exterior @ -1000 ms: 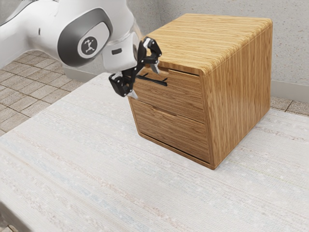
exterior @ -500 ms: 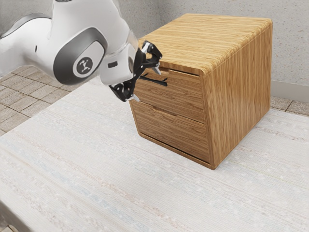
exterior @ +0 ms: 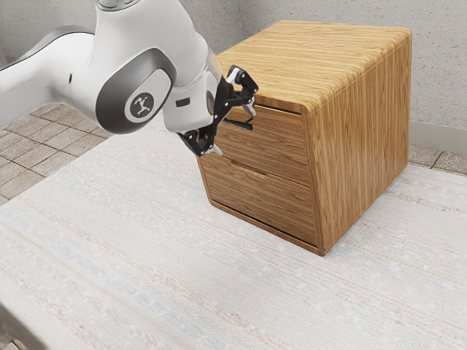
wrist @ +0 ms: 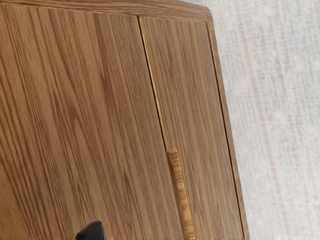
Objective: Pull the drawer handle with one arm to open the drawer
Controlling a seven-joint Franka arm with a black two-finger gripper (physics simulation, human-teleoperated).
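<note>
Straight ahead of my hand, between its spread fingers, the black handle lies crosswise on the top drawer, ungripped.

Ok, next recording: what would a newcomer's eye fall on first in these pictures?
The striped light-brown wooden two-drawer cabinet stands out first, sitting on the pale woven-textured table toward the exterior view's right. Next comes the big white and grey robot arm reaching in from the upper left, its black pincer open at the top drawer's thin dark handle.
</note>
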